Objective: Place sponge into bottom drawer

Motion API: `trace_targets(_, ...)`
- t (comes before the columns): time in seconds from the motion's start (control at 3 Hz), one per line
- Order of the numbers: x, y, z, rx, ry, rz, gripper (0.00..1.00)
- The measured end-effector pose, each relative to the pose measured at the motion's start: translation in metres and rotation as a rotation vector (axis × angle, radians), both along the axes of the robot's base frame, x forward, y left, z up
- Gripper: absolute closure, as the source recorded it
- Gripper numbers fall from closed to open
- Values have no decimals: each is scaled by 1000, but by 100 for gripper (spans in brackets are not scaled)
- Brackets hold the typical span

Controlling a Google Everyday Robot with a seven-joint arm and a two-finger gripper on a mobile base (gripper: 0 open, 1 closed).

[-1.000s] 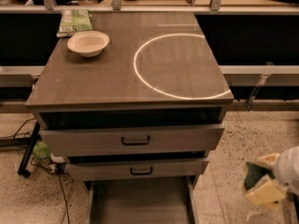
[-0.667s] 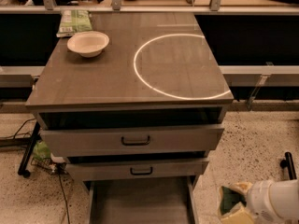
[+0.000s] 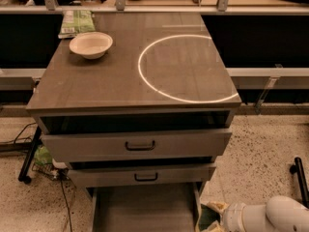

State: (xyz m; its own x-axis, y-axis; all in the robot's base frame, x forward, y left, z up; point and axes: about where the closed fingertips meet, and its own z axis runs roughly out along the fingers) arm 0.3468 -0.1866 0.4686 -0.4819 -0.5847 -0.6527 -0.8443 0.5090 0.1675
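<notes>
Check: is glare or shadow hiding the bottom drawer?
Camera view: a bright ring of glare lies on the cabinet top, away from the bottom drawer, which is shaded but readable; the gripper, with the sponge, is cut by the lower edge right of it.

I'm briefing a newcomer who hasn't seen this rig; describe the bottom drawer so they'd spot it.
Start at the grey cabinet with the bright ring on top. Under its two handled drawers, at floor level, sits the bottom drawer, with the end effector and sponge just right of it. Unlike those above, it is pulled far out, showing an open shallow tray.
</notes>
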Motion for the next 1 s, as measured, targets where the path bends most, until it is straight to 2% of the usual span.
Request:
trace_targets(0.33,0,2,-3,9,2,-1,100)
trace_targets(0.67,5,17,-19,68,-8,-17,100)
trace_targets(1.0,36,48,-47,127,-82,-29,100)
